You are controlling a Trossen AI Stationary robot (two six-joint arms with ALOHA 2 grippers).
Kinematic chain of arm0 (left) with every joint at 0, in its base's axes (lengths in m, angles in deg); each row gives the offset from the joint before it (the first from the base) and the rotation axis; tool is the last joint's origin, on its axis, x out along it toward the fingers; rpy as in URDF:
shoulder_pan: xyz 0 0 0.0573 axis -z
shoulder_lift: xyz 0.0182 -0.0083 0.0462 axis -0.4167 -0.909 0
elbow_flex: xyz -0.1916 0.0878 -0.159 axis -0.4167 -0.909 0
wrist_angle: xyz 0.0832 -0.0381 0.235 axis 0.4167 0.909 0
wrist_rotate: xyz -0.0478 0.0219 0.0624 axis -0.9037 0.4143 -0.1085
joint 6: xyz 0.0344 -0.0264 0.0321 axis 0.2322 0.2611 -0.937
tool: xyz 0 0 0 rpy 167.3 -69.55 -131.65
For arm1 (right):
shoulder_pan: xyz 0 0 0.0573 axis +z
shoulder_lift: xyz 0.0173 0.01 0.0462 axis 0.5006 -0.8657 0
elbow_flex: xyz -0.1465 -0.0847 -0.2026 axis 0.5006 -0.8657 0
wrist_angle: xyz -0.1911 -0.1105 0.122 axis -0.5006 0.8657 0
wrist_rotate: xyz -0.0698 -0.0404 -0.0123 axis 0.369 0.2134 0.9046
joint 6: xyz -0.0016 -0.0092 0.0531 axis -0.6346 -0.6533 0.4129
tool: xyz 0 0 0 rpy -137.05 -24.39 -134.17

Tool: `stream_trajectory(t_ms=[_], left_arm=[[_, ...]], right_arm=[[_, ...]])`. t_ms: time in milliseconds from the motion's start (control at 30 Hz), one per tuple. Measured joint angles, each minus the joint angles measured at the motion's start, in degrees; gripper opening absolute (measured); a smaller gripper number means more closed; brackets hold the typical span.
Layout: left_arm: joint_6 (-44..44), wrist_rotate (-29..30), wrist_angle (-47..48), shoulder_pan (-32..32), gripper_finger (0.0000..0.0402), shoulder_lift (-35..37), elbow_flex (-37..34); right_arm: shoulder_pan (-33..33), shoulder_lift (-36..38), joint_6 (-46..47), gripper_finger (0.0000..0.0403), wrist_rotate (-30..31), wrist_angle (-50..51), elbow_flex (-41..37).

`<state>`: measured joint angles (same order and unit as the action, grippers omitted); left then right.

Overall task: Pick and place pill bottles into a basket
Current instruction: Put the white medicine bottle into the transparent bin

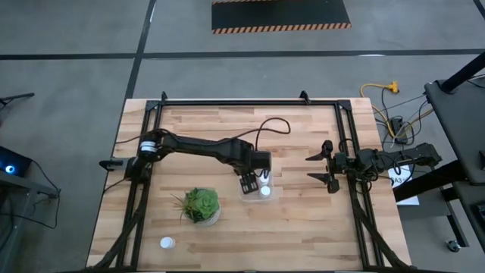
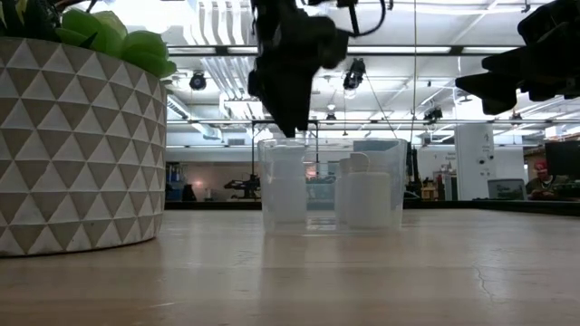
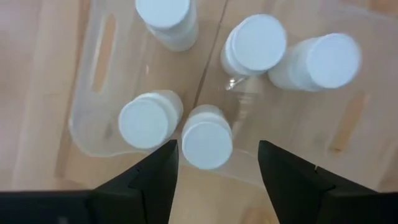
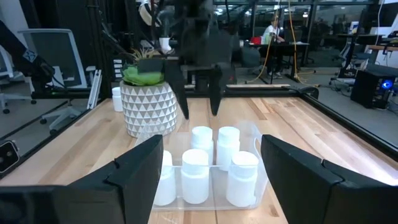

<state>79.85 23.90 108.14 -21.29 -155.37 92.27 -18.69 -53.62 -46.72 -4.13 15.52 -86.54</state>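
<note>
Right now your left tool [image 1: 249,184] hangs just above the basket [image 1: 256,199], near the middle of the worktop [image 1: 303,136]. Its fingers [image 3: 158,180] stand apart with nothing between them, and in the left wrist view a capped bottle [image 3: 207,138] sits upright below the gap, inside the clear bin. You can count five pill bottles [image 4: 194,171] standing in the basket from the wrist views, all upright and caps up, some touching their neighbours. A sixth bottle [image 1: 167,243] stands alone on the worktop near the front left corner, well apart from the basket and beyond the potted plant [image 1: 201,205]. The plant sits just beside the basket, on its left in the high view. Your right tool [image 1: 321,168] waits over the right side of the worktop, fingers spread and holding nothing, pointing toward the basket from well off. In the low view the left arm's dark tool hovers over the basket's rim without touching it.
</note>
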Motion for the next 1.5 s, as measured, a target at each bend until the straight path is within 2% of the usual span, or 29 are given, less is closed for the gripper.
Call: stream_trajectory(t_ms=[133,467,800,1267,1500], left_arm=[[0.33,0.0,0.13,0.04,0.0203,2.72,0.7],[8.95,-0.88,1.45,0.54,0.0203,12.51,0.29],[8.55,-0.76,1.3,2.98,0.0203,21.65,-0.36],[4.76,-0.72,1.31,10.81,0.0203,28.59,-1.1],[15.69,-0.73,1.2,17.12,0.0203,29.24,-1.1]], right_arm=[[0.0,-0.02,0.05,0.026,-0.02,0.0,0.0],[0.0,-0.02,-0.04,0.026,0.04,0.0,0.0],[0.0,0.0,0.06,0.026,0.13,0.0,0.0],[0.02,0.0,0.02,0.026,0.24,0.0,0.0],[0.01,0.0,-0.02,0.026,0.24,0.0,0.0]])
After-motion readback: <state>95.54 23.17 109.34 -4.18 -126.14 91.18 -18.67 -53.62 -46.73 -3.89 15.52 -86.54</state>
